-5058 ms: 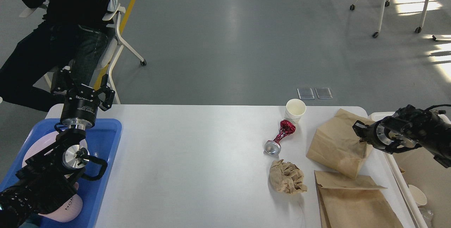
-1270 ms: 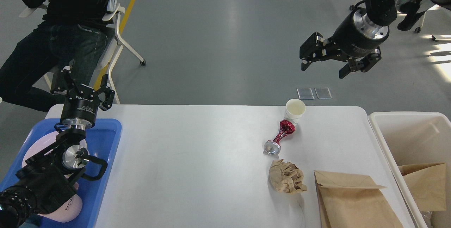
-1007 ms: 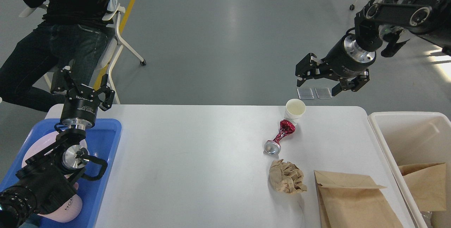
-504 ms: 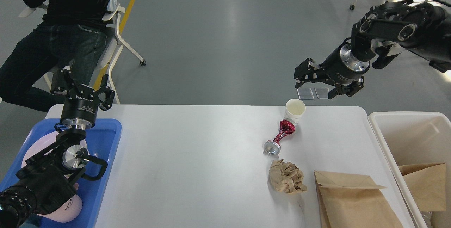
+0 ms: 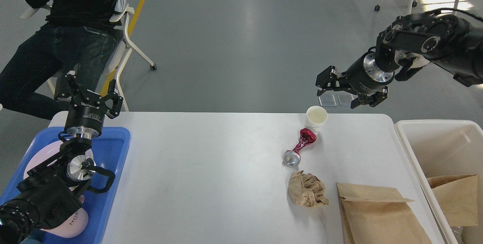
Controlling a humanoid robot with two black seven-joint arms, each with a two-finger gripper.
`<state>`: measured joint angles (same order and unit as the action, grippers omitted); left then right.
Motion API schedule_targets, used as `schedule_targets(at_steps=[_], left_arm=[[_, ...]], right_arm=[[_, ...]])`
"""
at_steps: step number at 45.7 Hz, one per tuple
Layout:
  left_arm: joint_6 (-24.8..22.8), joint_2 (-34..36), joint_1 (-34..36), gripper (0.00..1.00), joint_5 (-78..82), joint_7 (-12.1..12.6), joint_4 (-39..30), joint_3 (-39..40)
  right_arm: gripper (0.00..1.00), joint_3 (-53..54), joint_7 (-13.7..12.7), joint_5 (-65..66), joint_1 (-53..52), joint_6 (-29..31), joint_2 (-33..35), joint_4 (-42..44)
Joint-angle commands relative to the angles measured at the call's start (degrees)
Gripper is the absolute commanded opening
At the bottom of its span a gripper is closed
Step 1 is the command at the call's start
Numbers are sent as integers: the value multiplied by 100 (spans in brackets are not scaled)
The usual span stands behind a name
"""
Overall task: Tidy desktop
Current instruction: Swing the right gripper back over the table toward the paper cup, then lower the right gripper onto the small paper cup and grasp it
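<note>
Since five seconds back, one brown paper bag has gone from the tabletop into the cream bin on my right, and my right gripper has swung up and is now coming down above the far edge, jaws spread and holding nothing.

Nearest me on the desktop, a flat brown paper bag lies at the front right corner, just beside the bin wall. Left of it sits a crumpled brown paper ball. Further in is a crushed red can, silver end toward me, its far end touching or nearly touching a white paper cup standing upright near the far edge. My right gripper hangs just beyond and above that cup.

At the left, my left gripper rests over the blue tray, fingers parted and empty; a pink plate lies under the arm.

I judge the job partly done: one bag binned, four pieces left on the table. The cup looks like my next pick.
</note>
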<state>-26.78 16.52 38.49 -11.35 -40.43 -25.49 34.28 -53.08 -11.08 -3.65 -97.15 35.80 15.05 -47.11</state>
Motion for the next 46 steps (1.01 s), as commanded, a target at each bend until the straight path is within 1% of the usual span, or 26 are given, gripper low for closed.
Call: schedule_targets(at_steps=[1, 6, 13, 18, 25, 35, 41, 46], left_arm=[[-2, 0, 0, 97, 1, 0, 0, 0], [7, 0, 0, 97, -8, 0, 0, 0], [-2, 0, 0, 97, -8, 0, 0, 0], [7, 0, 0, 97, 1, 0, 0, 0], [-2, 0, 0, 97, 1, 0, 0, 0], [-2, 0, 0, 97, 1, 0, 0, 0], [-2, 0, 0, 97, -8, 0, 0, 0], [-2, 0, 0, 97, 1, 0, 0, 0]], right_arm=[[100, 0, 0, 4, 143, -90, -37, 8], [100, 8, 0, 4, 310, -274, -55, 78], [100, 8, -35, -13, 749, -1100, -248, 482], [100, 17, -52, -13, 1127, -1452, -345, 711], [100, 315, -52, -13, 1602, -1532, -398, 1019], [100, 579, -61, -31, 2121, -1875, -617, 1642], [100, 606, -61, -171, 2376, -1910, -723, 2029], [100, 624, -61, -312, 2551, -1927, -723, 2179]])
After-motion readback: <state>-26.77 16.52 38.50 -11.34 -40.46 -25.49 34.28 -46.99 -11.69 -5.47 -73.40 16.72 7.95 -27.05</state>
